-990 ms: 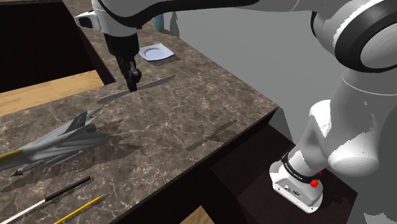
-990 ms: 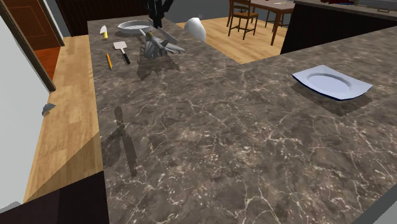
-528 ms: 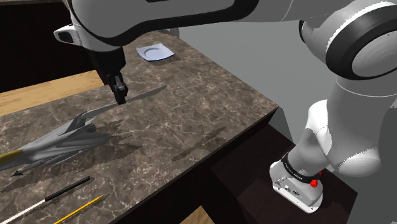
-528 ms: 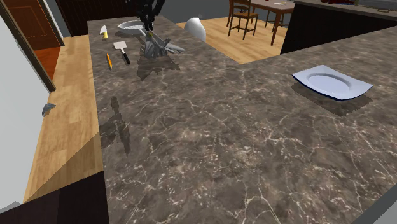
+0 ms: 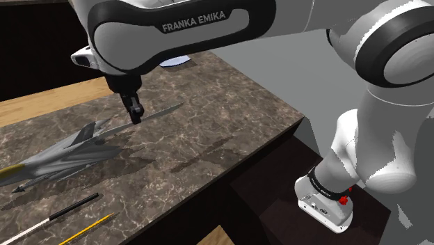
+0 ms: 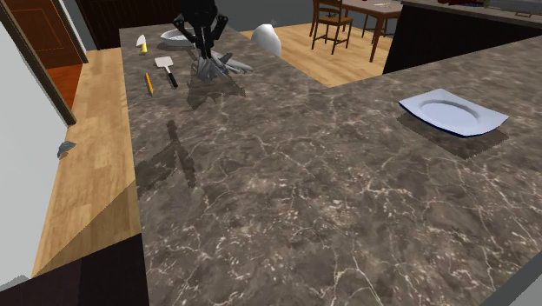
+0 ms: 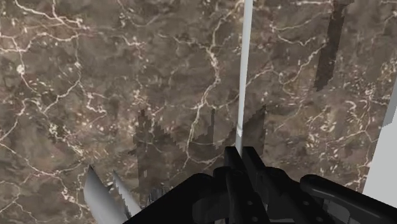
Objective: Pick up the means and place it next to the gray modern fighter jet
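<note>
A dark marbled countertop is seen, its near edge dropping to dark cabinets beside the stand. In the second exterior view a broad bare stretch of countertop is left open between a white plate and a grey fighter jet.

A thin grey blade-like strip is pinched near its middle by the black gripper and held clear of the marble. Its long axis is laid almost level, running from lower left to upper right in the shoulder view, the lower end close above the fins of the fighter jet.

The arm is stretched from the stand across to that view's left, hand pointed downward. A yellow pencil is laid near the front edge.

In the wrist view the strip is clasped at the gripper.
</note>
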You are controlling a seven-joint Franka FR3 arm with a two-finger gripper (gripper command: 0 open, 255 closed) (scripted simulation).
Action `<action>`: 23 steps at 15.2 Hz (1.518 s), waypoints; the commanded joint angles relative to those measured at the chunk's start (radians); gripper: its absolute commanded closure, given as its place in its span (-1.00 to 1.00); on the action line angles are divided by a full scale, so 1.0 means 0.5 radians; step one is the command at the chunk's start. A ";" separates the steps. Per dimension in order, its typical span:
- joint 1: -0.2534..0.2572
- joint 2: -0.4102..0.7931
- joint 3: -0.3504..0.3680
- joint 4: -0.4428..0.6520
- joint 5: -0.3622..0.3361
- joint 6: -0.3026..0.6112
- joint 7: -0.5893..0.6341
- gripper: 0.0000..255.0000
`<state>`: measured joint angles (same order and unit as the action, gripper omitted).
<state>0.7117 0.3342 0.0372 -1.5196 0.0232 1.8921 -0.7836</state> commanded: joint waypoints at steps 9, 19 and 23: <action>0.002 0.052 0.000 -0.199 0.000 0.252 -0.005 1.00; 0.003 0.135 -0.001 -0.339 0.000 0.475 -0.010 1.00; 0.003 0.135 -0.001 -0.338 0.000 0.475 -0.010 1.00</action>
<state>0.7129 0.4013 0.0367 -1.6883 0.0233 2.1289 -0.7885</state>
